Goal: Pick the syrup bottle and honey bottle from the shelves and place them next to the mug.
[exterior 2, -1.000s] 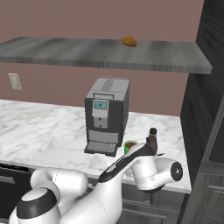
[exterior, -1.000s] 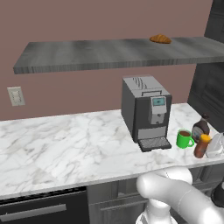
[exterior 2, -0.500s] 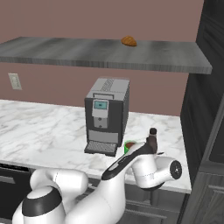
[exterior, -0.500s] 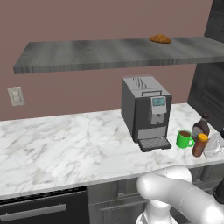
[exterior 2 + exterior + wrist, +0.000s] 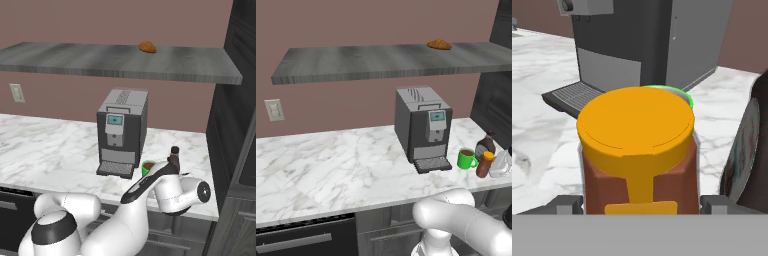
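Observation:
The honey bottle (image 5: 637, 150), amber with an orange cap, is close in front of the hand camera. My gripper (image 5: 641, 204) is shut on it, one dark finger (image 5: 567, 204) against each side. From the left base view, the honey bottle (image 5: 485, 164) stands upright on the marble counter (image 5: 331, 170), just right of the green mug (image 5: 467, 159), with my gripper (image 5: 495, 166) at its right. The dark syrup bottle (image 5: 485, 146) stands behind it, close to the mug. In the right base view my arm hides most of the mug (image 5: 148, 166); the syrup bottle (image 5: 174, 156) rises above the arm. The grey shelf (image 5: 391, 60) hangs above.
A grey coffee machine (image 5: 423, 127) stands just left of the mug, its drip tray (image 5: 432, 164) facing forward. A croissant (image 5: 439, 44) lies on the shelf. A dark tall cabinet (image 5: 235, 125) closes off the counter's right end. A wall outlet (image 5: 274, 109) is at the far left.
The hand and the honey bottle have shifted slightly left, toward the mug. Everything else stays put.

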Motion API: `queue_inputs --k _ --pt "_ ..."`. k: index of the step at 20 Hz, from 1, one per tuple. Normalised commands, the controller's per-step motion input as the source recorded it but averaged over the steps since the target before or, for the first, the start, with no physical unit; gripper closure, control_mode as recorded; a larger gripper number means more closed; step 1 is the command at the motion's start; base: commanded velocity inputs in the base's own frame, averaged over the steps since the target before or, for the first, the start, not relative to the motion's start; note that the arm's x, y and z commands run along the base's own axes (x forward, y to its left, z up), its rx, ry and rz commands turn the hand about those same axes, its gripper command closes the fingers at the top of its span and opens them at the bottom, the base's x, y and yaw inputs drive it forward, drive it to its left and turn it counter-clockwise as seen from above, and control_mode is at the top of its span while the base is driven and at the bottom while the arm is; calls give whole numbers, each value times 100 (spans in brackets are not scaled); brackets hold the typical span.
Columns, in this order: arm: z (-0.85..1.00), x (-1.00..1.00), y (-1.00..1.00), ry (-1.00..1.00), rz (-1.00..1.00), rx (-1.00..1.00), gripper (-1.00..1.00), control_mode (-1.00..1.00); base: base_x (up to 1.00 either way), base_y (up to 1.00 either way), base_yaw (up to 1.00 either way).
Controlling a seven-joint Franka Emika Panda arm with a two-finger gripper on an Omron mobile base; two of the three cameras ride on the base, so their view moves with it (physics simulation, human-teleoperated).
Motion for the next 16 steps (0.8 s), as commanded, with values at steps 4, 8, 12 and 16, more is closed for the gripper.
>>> queue_inputs --k 4,8,12,16 --pt "-5 0 0 0 0 0 100 -100 0 0 0" --pt "-22 0 0 0 0 0 100 -100 0 0 0" --pt "-37 0 0 0 0 0 100 -100 0 0 0" --pt "-25 0 0 0 0 0 100 -100 0 0 0"
